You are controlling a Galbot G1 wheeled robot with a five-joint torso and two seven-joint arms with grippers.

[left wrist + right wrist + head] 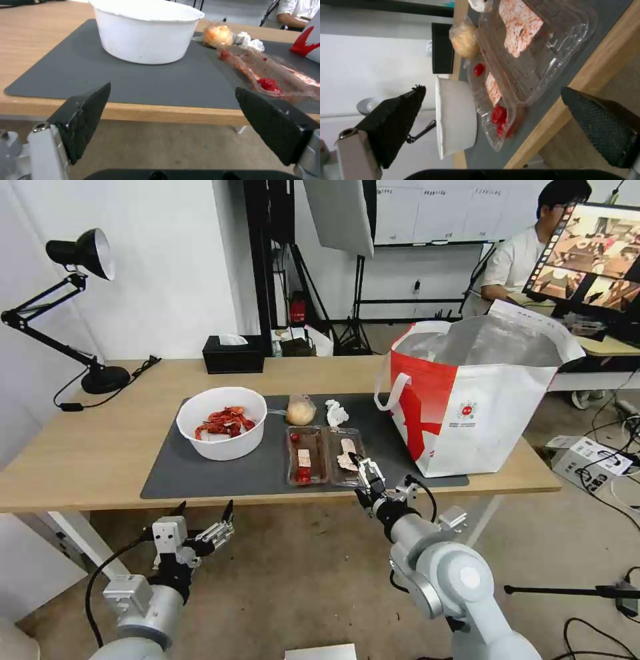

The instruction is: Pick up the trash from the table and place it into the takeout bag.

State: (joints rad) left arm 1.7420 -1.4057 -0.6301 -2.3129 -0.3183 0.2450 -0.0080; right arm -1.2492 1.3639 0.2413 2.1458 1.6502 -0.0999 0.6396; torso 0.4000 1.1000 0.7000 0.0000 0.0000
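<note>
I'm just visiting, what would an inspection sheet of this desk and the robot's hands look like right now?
Surface: table with grey mat.
Job's things: bowl, clear tray, small bag, tissue on the mat; takeout bag upright, open.
Clutter: black tissue box, desk lamp.
Grippers: left gripper open in front of the table edge; right gripper open at the tray's near edge.
Cables: lamp cord; floor cables.
Surroundings: monitor.
</note>
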